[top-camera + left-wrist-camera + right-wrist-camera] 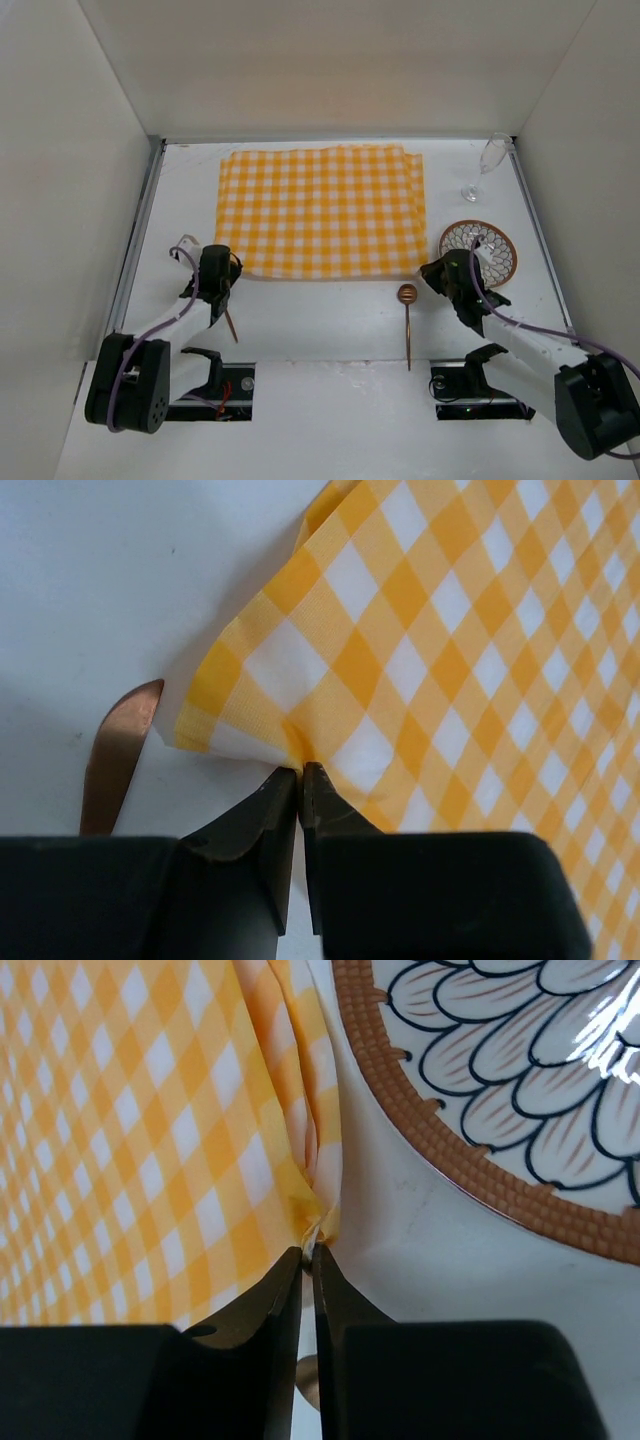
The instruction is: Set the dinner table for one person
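A yellow-and-white checked cloth (320, 210) lies spread on the white dinner table (320, 325). My left gripper (222, 274) is shut on the cloth's near left corner, seen in the left wrist view (300, 770) with the cloth (420, 650) pinched at the fingertips. My right gripper (433, 273) is shut on the near right corner, seen in the right wrist view (308, 1252) with the cloth (140, 1130) bunched at the tips. A patterned plate (479, 251) with a brown rim sits just right of the right gripper and also shows in the right wrist view (520, 1080).
A clear stemmed glass (486, 166) stands at the far right near the wall. A copper spoon (407, 322) lies near the front middle. A copper utensil (231, 325) lies by the left gripper and shows in the left wrist view (115, 765). White walls border the table.
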Tool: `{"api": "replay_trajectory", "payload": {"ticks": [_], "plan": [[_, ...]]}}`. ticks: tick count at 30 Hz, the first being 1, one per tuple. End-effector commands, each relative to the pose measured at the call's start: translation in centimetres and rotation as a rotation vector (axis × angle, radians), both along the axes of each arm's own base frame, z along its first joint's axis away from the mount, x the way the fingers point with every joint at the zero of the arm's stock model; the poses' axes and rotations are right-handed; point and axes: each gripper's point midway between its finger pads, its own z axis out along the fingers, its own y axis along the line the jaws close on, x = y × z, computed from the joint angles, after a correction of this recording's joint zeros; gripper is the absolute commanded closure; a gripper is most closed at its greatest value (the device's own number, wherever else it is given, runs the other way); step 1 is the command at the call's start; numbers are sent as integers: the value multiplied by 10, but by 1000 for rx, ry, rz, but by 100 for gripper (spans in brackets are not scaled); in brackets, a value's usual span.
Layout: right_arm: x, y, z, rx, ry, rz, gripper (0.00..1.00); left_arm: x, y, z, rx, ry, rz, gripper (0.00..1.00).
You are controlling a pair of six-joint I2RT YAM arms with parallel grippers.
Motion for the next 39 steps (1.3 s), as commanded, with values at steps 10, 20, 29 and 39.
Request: {"api": "replay_trajectory", "payload": {"ticks": [10,20,29,39], "plan": [[8,-17,10,-70,-6,-26,80,0,-12,-9,14,52,-50,91],[27,-6,3,-109,31,11,53,-3,-4,-7,53,73,-52,79],[29,-14,8,-101,33,-28,78,-15,10,39,117,-32,-9,51],[23,-20,60,-137,-55,-36,43,-17,-23,90,187,-229,-124,47]]}}
